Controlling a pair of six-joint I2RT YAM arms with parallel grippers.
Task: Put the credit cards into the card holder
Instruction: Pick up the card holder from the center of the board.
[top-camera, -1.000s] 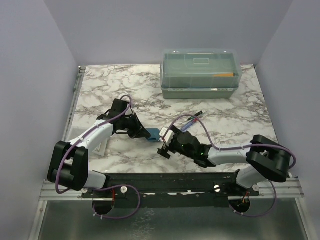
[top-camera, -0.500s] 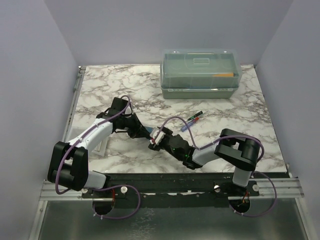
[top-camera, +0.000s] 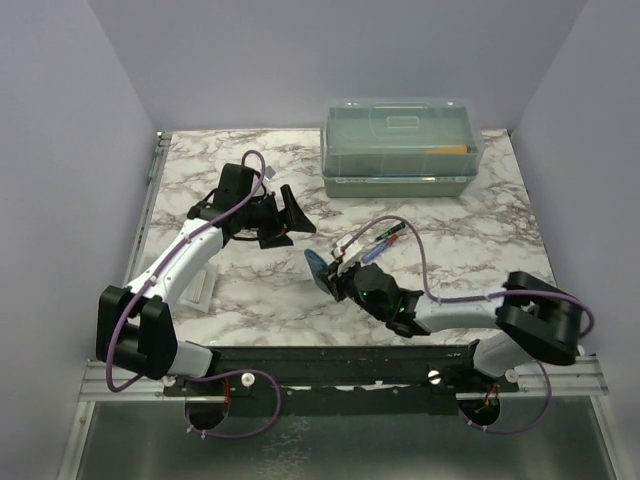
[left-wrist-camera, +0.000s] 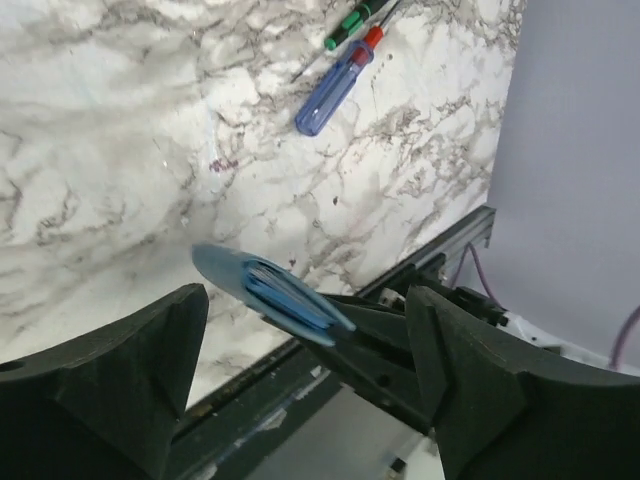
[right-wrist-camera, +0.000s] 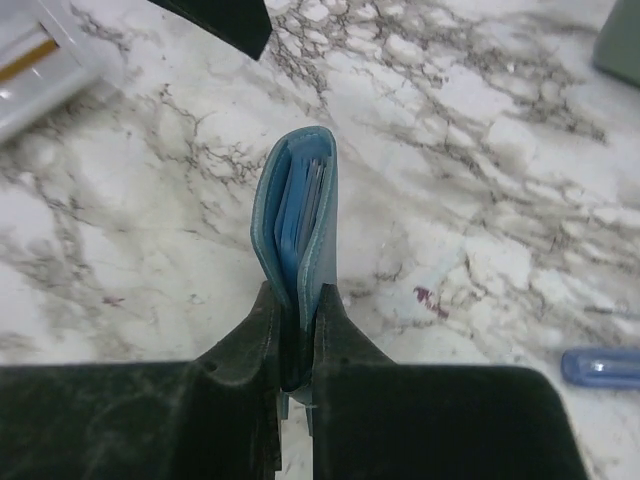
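Observation:
The teal-blue card holder (right-wrist-camera: 297, 215) stands on edge above the marble table (top-camera: 250, 300), folded, with thin blue and grey layers showing inside its fold. My right gripper (right-wrist-camera: 297, 300) is shut on its lower edge. In the top view the card holder (top-camera: 319, 268) tilts up from the right gripper (top-camera: 335, 278) near the table's middle front. My left gripper (top-camera: 285, 222) hangs open up and to the left, apart from the holder (left-wrist-camera: 265, 290), and holds nothing. I cannot pick out loose credit cards. A whitish piece with a yellow stripe (right-wrist-camera: 25, 60) lies in the tray.
A large translucent lidded box (top-camera: 400, 148) stands at the back. A blue-handled screwdriver (top-camera: 372, 250) and a green pen (top-camera: 392, 232) lie just right of the holder. A small white tray (top-camera: 200, 287) sits by the left arm. A metal rail (top-camera: 340, 362) runs along the front edge.
The left gripper let go of the card holder, opened and drew back up-left. The right gripper closed on the holder and now holds it alone, on edge.

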